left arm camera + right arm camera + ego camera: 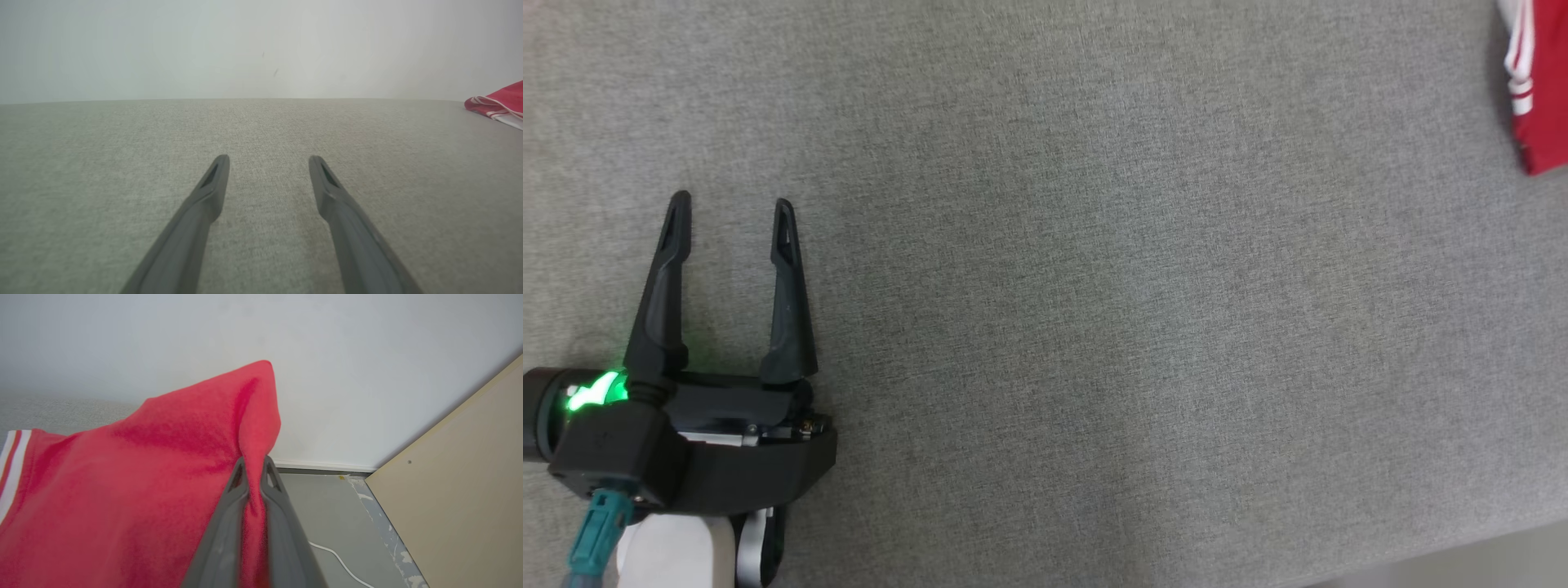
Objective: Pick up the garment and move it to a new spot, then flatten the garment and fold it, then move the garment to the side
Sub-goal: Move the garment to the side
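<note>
Red garment [143,469], one fold clenched between right pincer [253,463] tips, left pincer [731,204] released and well apart: fold may slip free if dragged.

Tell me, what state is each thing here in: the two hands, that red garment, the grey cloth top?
Garment: rumpled, one fold pinched up.
Left hand: open, empty.
Right hand: shut on a fold of the garment.
Top: flat, bare around the left hand.
Cable: lying loose on the floor.
</note>
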Controlling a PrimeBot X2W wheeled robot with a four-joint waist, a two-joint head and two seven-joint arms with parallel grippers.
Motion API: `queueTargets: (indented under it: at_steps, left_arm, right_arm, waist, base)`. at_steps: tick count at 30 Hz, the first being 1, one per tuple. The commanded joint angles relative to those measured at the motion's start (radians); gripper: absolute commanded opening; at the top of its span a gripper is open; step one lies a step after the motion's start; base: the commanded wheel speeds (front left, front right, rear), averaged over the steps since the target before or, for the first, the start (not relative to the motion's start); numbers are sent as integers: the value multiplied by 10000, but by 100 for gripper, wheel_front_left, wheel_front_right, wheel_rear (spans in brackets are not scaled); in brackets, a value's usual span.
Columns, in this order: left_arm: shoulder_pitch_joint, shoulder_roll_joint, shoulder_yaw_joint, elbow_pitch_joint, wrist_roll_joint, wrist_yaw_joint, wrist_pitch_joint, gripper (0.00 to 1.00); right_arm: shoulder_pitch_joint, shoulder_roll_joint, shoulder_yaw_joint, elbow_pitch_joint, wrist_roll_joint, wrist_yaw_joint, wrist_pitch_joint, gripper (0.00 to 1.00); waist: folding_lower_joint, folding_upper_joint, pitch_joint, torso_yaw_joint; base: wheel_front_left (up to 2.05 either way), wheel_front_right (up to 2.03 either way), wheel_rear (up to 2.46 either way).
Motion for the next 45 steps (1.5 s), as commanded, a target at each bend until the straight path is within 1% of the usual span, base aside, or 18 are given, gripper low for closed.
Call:
queueTargets:
  at_steps: [1,6,10,11,12,19,22,26,28,31,34,35,38,42,45]
  left_arm:
    - [-137,-49,-101,328,68,-85,26,100]
    - [-120,-64,-79,367,59,-92,51,100]
    - [-122,-59,-37,402,65,-89,53,100]
    - [-128,-53,-23,423,59,-80,53,100]
    - [-133,-50,-7,444,47,-85,53,100]
    - [13,-85,32,633,-97,-44,57,100]
    - [203,-97,121,704,-177,20,56,100]
    - [548,-121,260,813,-313,67,39,100]
    - [703,-147,339,844,-419,87,16,100]
    - [1074,-176,447,912,-515,101,13,100]
    - [1544,-190,595,1001,-551,129,15,100]
    - [1833,-194,660,1079,-610,113,15,100]
    - [2221,-206,779,1188,-707,91,15,100]
    - [2628,-216,873,1306,-796,96,13,100]
    - [2834,-218,919,1380,-888,137,15,100]
  right_arm:
    - [-247,-132,17,56,-34,-28,19,0]
    - [-736,-204,218,219,-264,-28,20,0]
    - [-920,-107,291,479,-306,-28,32,0]
    - [-992,-117,314,575,-408,-28,-20,38]
    - [-1046,-100,331,696,-445,-28,-12,100]
    - [-1184,112,338,1072,-834,-28,-485,100]
    - [-1055,270,261,979,-910,-28,-626,100]
    - [-582,679,85,587,-1055,-28,-704,100]
    - [-288,873,-226,48,-1231,-28,-711,100]
    - [645,1320,-821,-778,-1532,-28,-712,100]
    - [1684,1910,-1498,-1723,-1945,-28,-717,100]
    - [2504,2304,-1855,-2271,-2266,-28,-715,100]
    - [3655,2924,-2354,-3074,-2649,-28,-717,100]
    - [5094,3657,-2698,-3984,-3077,-28,-717,100]
    - [5986,4049,-2809,-4517,-3256,-28,-719,100]
  waist:
    - [2,1,185,-105]
    - [2,1,234,-56]
    - [2,1,244,-17]
    - [2,1,241,4]
    - [2,1,232,25]
    - [2,1,-137,148]
    - [2,1,-532,200]
    - [2,1,-1378,336]
    - [2,1,-1843,428]
    - [2,1,-2580,587]
    - [2,1,-3264,731]
    - [2,1,-3697,832]
    - [2,1,-4272,960]
    - [2,1,-4897,1097]
    - [2,1,-5310,1177]
  base:
    - [0,0,0]
    - [0,0,0]
    - [0,0,0]
    - [0,0,0]
    - [0,0,0]
    - [0,0,0]
    - [0,0,0]
    - [0,0,0]
    - [0,0,0]
    - [0,0,0]
    - [0,0,0]
    - [0,0,0]
    - [0,0,0]
    - [0,0,0]
    - [0,0,0]
